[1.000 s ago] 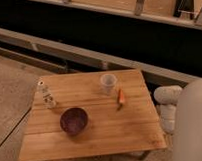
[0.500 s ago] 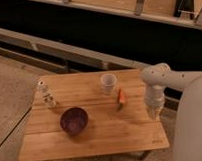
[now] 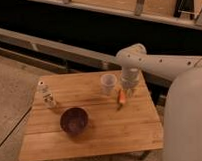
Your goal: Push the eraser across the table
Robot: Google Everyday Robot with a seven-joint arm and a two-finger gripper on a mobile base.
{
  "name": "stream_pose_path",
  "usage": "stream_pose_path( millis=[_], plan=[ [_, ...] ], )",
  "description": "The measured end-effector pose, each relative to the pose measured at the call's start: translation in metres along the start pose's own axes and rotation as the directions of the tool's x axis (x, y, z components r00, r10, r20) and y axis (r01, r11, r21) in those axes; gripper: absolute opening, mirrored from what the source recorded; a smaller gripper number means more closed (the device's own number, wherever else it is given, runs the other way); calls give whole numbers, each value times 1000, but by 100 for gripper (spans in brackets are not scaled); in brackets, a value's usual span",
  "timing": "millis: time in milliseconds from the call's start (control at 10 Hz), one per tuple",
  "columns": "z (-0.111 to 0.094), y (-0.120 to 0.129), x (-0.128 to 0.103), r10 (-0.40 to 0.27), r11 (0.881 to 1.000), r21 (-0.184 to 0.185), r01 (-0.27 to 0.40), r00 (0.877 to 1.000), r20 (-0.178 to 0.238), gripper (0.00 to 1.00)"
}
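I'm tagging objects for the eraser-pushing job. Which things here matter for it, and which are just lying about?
Job: eraser, not in view; table; gripper, over the back right by the cup.
Lying about: purple bowl; white cup; orange carrot-like stick.

The gripper [image 3: 129, 90] blurs over the table's [image 3: 96, 130] far edge (near corner cut off), and no eraser shows.
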Motion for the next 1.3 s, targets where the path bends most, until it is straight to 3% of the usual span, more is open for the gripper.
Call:
stream_pose_path(
  millis=[200,400,500,800,1300],
  plan=[
    [-9,9,-13,-92,996,8,92,996,8,22],
    [-10,7,-13,-95,995,10,95,995,8,40],
    [-10,8,-14,-95,995,10,95,995,9,55],
    [-9,7,-13,-95,995,10,94,996,7,79],
    [-9,7,-13,-94,996,10,94,996,7,80]
  ],
)
